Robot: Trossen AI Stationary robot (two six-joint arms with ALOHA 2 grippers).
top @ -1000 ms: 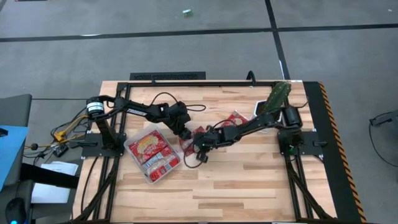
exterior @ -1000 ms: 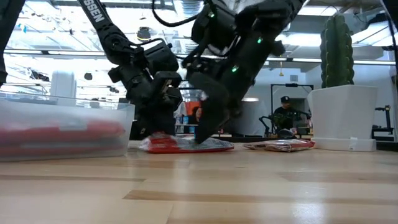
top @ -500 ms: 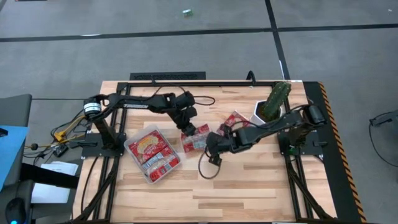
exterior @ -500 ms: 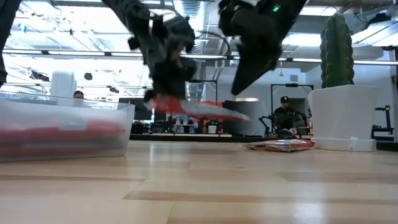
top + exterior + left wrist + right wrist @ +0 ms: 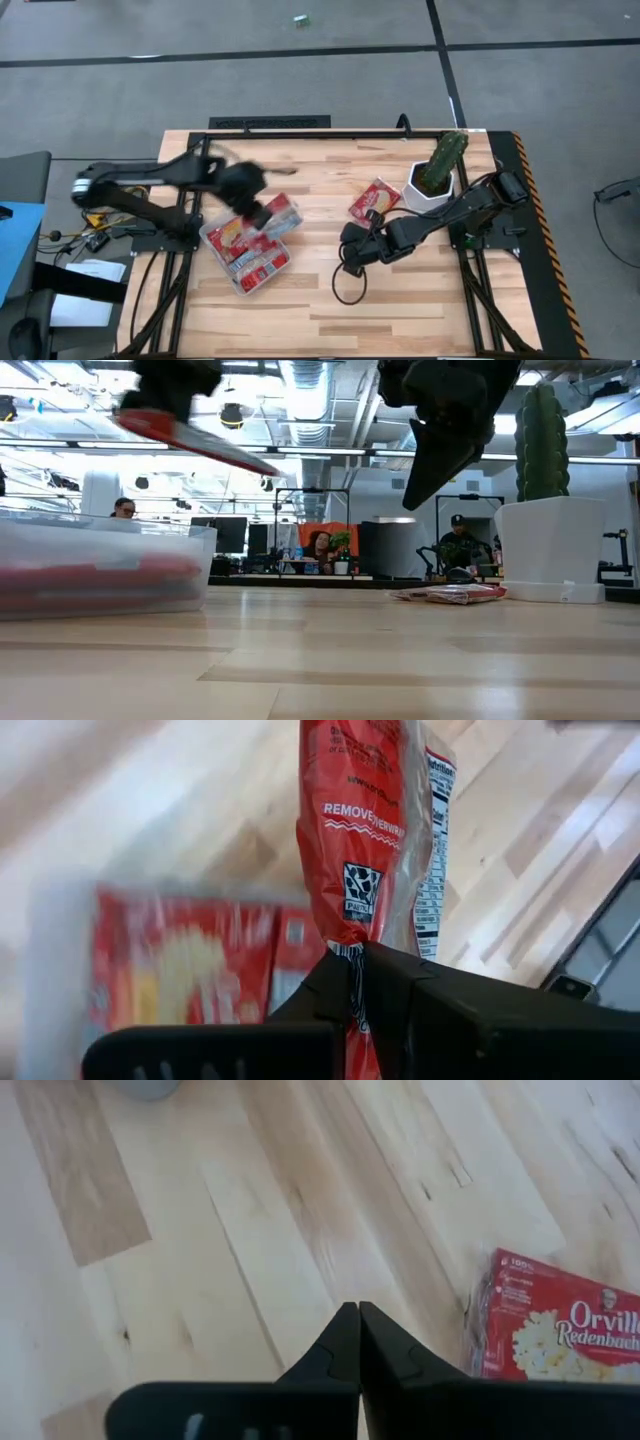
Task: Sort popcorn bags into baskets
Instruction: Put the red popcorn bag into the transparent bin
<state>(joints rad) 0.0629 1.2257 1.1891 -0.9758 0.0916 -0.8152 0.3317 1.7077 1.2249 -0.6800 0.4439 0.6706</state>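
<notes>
Against the earlier frames, the left gripper [image 5: 262, 216] is seen to have been swung away from the middle of the light wooden table [image 5: 400, 300] and is now held above the clear, colourless, shallow plastic tub with rounded corners [image 5: 246, 250]. A flat red popcorn packet with a white nutrition panel [image 5: 372, 840] is pinched between its closed fingers and has been carried along; half a second ago that packet was still held beside the right gripper, close to the tub. In the low view the packet [image 5: 195, 445] is seen tilted in the air, higher than the tub's wall [image 5: 105, 565]. In the left wrist view it hangs from the jaws with its red side and white lettering facing the camera, and blurred red and yellow packets [image 5: 190, 965] are seen beneath it inside the tub.

The right gripper [image 5: 349, 252] has been drawn back from the tub toward the table's middle; its fingers are pressed together with nothing between them, above bare wood.

One more red packet with a yellow popcorn picture [image 5: 374, 199] lies flat on the table, on the far side of the right gripper from the tub and just beside the white pot holding a green cactus [image 5: 432, 180]. Several packets lie in the tub, label sides up.
</notes>
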